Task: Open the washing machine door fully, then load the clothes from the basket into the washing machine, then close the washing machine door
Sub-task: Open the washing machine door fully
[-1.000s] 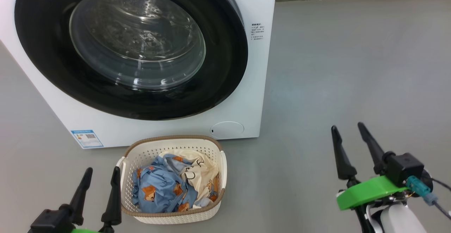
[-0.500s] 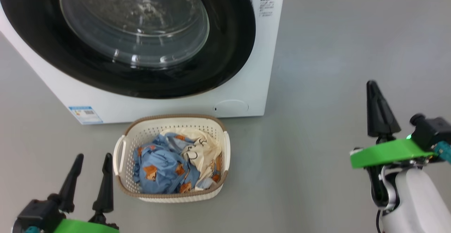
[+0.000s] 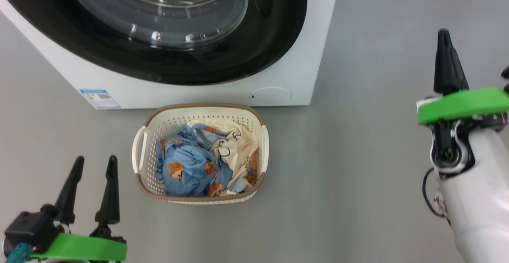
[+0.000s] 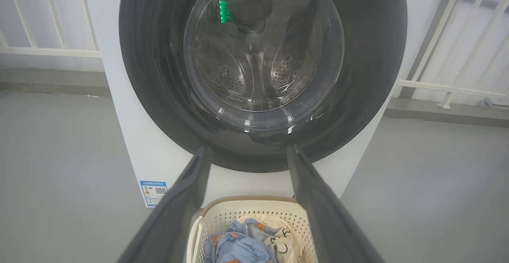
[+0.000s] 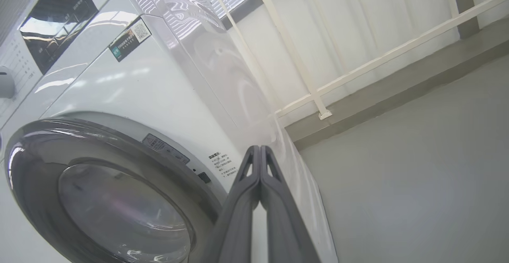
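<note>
The white washing machine [image 3: 302, 56] stands at the top of the head view, its black-rimmed glass door [image 3: 167, 24] slightly ajar. Before it on the floor sits the cream basket [image 3: 201, 111] holding the blue bear-print garment [image 3: 185, 171] and the cream garment [image 3: 236, 149]. My left gripper [image 3: 94, 161] is open, low and left of the basket. My right gripper [image 3: 444, 36] is shut on nothing, raised to the right of the machine. In the right wrist view its fingertips [image 5: 259, 151] point past the door [image 5: 119, 199] toward the machine's right front edge.
Grey floor [image 3: 358, 155] spreads to the right of the machine and basket. White railing [image 5: 318, 92] and a low kerb run behind the machine. A blue label [image 3: 99, 98] and a round flap [image 3: 271, 95] sit low on the machine's front.
The right gripper's fingers have come together and the arm has risen up the picture, right of the machine. The head camera has tilted down, so machine and basket show shifted.
</note>
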